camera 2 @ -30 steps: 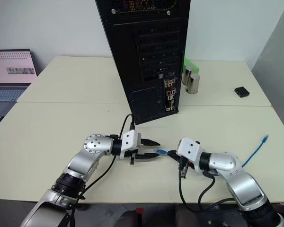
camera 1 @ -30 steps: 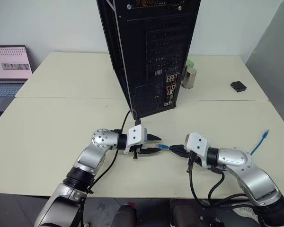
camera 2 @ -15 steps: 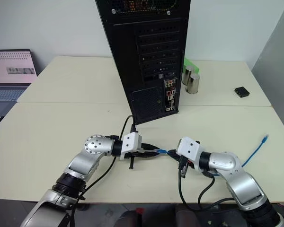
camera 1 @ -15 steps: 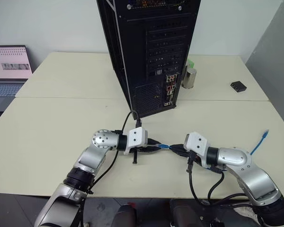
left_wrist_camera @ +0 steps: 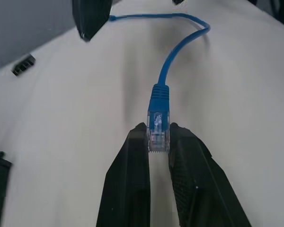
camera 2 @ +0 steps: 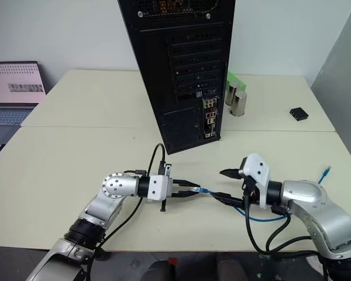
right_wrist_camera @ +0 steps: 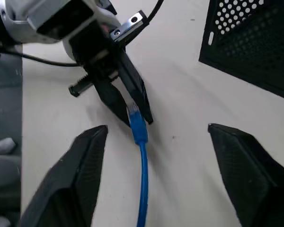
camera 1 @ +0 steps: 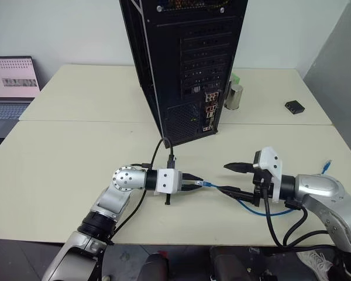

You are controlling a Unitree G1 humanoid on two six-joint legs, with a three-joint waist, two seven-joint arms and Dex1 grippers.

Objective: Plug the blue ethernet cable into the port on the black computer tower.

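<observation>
Blue ethernet cable plug level in left gripper jaws, seemingly pointing leftward; right gripper jaws wide.

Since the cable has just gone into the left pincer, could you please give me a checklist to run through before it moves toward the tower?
1. Left pincer shut on the plug: ok.
2. Right pincer open and off the cable: ok.
3. Plug's tip points toward the tower: not ok, it sits between the fingers, facing back toward the wrist.
4. Cable free of snags: ok, it lies loose on the table.
5. Port on the tower located: cannot tell, the connector cluster is too small to read.
</observation>
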